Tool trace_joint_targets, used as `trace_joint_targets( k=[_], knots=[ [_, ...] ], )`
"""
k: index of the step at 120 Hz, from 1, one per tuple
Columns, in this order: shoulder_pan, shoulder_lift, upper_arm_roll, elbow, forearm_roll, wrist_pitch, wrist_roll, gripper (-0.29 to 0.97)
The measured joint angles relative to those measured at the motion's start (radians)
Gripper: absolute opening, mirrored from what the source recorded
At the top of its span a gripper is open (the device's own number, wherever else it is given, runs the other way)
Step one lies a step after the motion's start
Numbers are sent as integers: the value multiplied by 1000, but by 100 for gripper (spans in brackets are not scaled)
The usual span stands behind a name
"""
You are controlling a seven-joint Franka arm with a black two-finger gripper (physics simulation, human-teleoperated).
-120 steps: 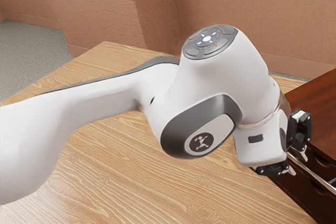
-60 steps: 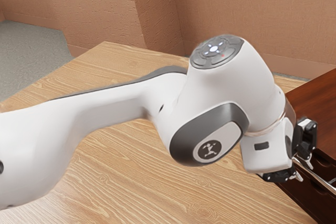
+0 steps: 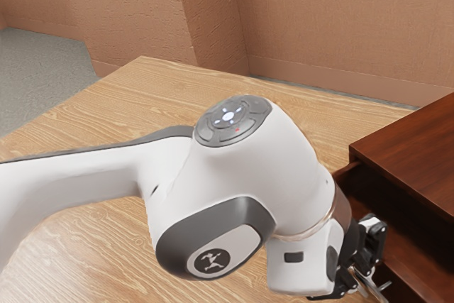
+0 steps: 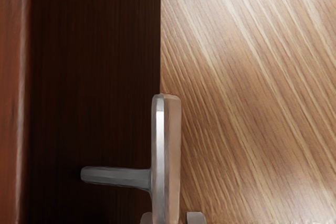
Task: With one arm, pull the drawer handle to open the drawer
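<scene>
Arm has backed away and the drawer (image 4: 94, 77) followed, gripper (image 3: 363, 274) clenched on the handle (image 4: 166, 156) between its jaws; keep pulling straight.

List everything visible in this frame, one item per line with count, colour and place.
table: one, light wood, beneath everything
cabinet: one, dark reddish brown, on the table, exterior view's right
drawer: one, dark brown, partly out of the cabinet
handle: one, silver, on the drawer front
walls: three faces, terracotta, behind the table
floor: one patch, grey, exterior view's left
arm: one, white and grey, over the table, its end at the handle
</scene>
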Motion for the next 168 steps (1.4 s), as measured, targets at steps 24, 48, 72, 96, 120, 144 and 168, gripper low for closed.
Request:
trace_joint_targets(
  k=[24, 48, 72, 96, 120, 144, 168],
  knots=[
    [-11, -120, -2, -133, 20, 11, -1, -11],
    [9, -207, -5, -217, 34, 13, -2, -9],
    [16, -258, -16, -261, 38, 13, -3, -8],
    [17, -262, -18, -263, 37, 7, -5, 1],
    [20, -278, -17, -256, 30, -2, -6, 14],
    [19, -325, -17, -135, -22, -75, -8, 21],
    [126, -308, 92, 152, -61, -434, -50, 41]
  ],
)
